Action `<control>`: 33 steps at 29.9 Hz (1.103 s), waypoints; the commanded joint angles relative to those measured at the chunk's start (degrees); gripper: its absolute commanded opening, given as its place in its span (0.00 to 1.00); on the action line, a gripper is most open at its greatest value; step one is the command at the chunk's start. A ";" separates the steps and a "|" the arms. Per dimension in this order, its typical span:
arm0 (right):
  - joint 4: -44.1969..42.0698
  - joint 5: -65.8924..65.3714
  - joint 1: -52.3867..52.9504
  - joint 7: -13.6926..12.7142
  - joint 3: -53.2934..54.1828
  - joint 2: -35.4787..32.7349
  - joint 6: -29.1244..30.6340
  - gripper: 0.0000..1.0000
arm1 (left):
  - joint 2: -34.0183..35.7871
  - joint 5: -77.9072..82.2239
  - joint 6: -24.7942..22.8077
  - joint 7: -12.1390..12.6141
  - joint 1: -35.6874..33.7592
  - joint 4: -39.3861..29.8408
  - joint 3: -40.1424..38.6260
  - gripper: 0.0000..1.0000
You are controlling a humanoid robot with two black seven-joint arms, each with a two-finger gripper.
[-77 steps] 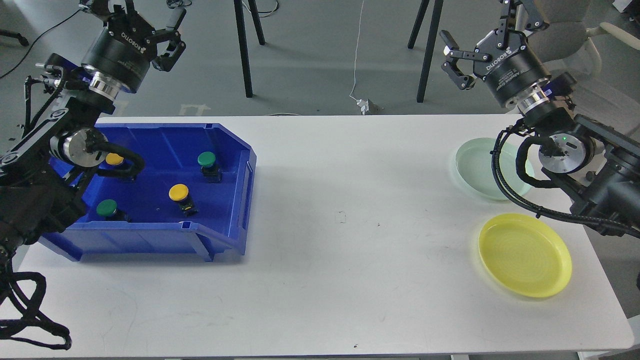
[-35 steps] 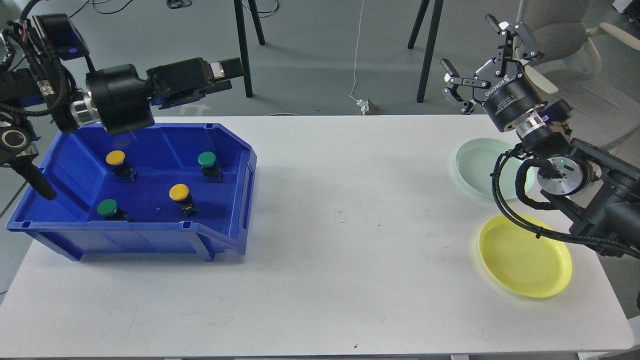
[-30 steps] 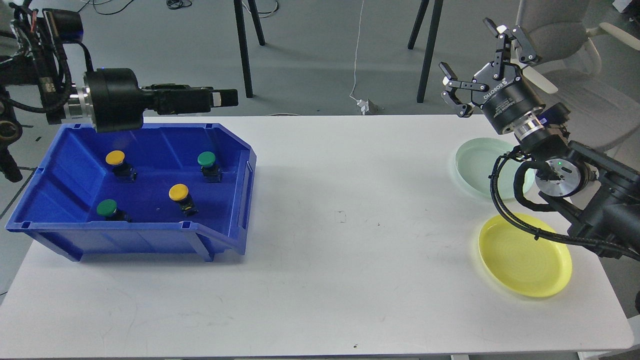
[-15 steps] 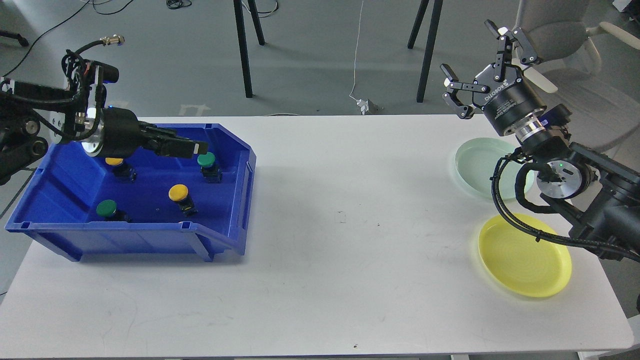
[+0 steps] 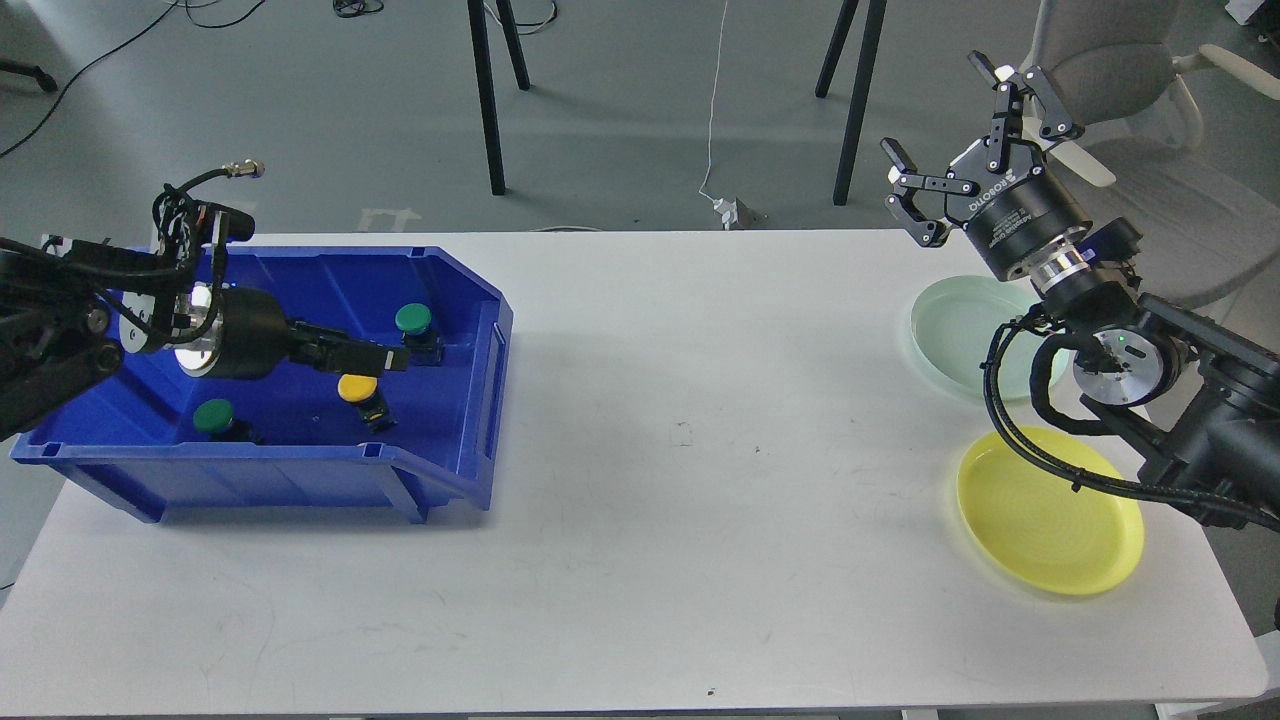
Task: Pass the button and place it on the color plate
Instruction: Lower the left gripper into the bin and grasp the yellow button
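Three buttons are showing in the blue bin [image 5: 470, 400]: a yellow button [image 5: 357, 387] just under my left claw [image 5: 385, 357], a green button [image 5: 413, 319] just beyond its tip, another green button [image 5: 213, 416] in front of it, to the left. I cannot tell whether my left claw is parted. My right claw [image 5: 975, 125] is hanging spread wide, gripping nothing, beyond the pale green plate [image 5: 960, 335] and yellow plate [image 5: 1050, 510] on the tabletop [image 5: 700, 480].

Blue bin [image 5: 470, 420] at the white bench's [image 5: 640, 560] left edge, holding two green-capped buttons [image 5: 412, 318] [image 5: 212, 415] and two yellow-capped buttons [image 5: 357, 387]. Pale green plate [image 5: 950, 335] and yellow plate [image 5: 1040, 520] at the right edge. Both arms black.
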 commanded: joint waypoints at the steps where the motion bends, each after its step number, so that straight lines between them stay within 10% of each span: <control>1: -0.01 0.06 -0.33 0.00 0.02 0.00 0.00 0.99 | -0.42 0.00 0.00 0.00 1.02 1.50 0.02 1.00; 33: -0.01 0.06 -1.74 0.00 0.54 0.00 0.00 0.99 | -5.96 0.70 0.00 0.00 3.92 9.59 0.11 0.86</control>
